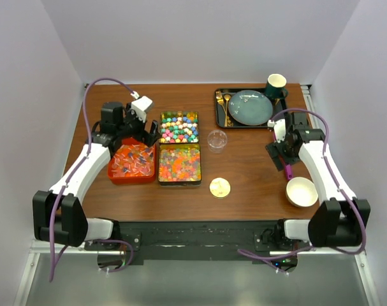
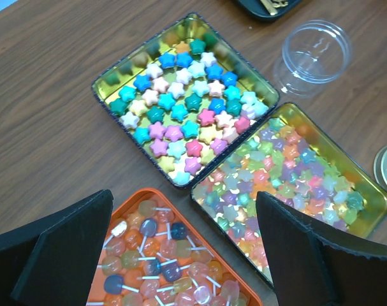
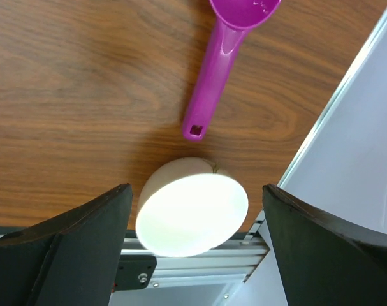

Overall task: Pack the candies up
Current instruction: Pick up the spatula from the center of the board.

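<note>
Pastel star candies [image 2: 180,108] fill a gold tin [image 2: 105,89] at mid-table [image 1: 178,127]. Translucent multicoloured candies [image 2: 289,172] fill a second gold tin [image 2: 366,186] just in front of it [image 1: 179,164]. A clear jar [image 2: 314,54] stands open to the tins' right [image 1: 217,140], its round lid [image 1: 220,187] lying nearer the front. My left gripper [image 2: 183,197] is open and hovers above the orange tray of lollipops [image 2: 142,192], holding nothing. My right gripper [image 3: 196,191] is open above a purple scoop, with a white bowl lying just in front of it.
A dark tray [image 1: 220,118] at the back right holds a teal plate [image 1: 250,107] and gold cutlery, with a green cup [image 1: 275,85] beside it. The white bowl [image 1: 301,191] sits close to the table's front right edge. White walls enclose the table.
</note>
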`<state>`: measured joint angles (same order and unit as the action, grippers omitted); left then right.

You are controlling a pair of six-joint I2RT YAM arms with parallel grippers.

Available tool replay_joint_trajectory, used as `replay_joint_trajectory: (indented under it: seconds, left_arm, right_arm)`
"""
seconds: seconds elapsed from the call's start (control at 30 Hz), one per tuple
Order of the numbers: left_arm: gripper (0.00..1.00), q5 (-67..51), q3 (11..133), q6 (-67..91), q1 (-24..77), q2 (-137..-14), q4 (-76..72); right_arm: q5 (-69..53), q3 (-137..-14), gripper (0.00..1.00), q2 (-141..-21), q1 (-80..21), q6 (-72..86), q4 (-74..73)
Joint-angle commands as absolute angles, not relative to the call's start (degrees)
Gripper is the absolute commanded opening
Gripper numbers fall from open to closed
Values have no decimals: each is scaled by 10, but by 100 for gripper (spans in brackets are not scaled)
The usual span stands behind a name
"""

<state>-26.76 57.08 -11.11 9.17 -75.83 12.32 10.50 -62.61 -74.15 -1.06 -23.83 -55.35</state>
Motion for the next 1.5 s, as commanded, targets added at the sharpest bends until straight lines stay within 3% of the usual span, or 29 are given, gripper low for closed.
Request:
replay_joint_trajectory:
  seconds: [0.0, 0.43, 0.73, 0.87, 0.93, 1.03, 1.17, 1.27, 1.4, 1.47]
  left_arm:
    - [98, -310, 570, -113, 95, -765, 108]
    - [98, -289, 562, -116, 95, -796, 47]
    - [98, -289, 582, -100, 95, -818, 30]
    - [98, -290, 577, -97, 95, -814, 25]
    - [98, -296, 572, -92, 95, -809, 18]
    - [98, -292, 563, -69, 96, -805, 8]
    - [100, -295, 562, 27, 97, -807, -27]
    - [100, -369, 555, 102, 98, -808, -72]
    - [99, -551, 551, 191, 101, -818, -163]
    - [98, -573, 549, 241, 108, -818, -206]
  right_arm:
    - [87, -644, 82, -803, 18, -258, -497]
    - [91, -629, 57, -932, 22, -309, -364]
    - [113, -627, 49, -992, 24, -321, -340]
    - [101, -626, 35, -1002, 24, -311, -345]
    - [96, -624, 16, -994, 24, -307, -357]
    - [77, -637, 3, -952, 24, -306, -384]
    - [13, -679, 0, -887, 4, -309, -420]
    - [-12, -699, 0, -839, -47, -321, -446]
    - [-111, -715, 0, -787, -137, -342, -484]
    - [-132, -722, 0, -773, -158, -339, -490]
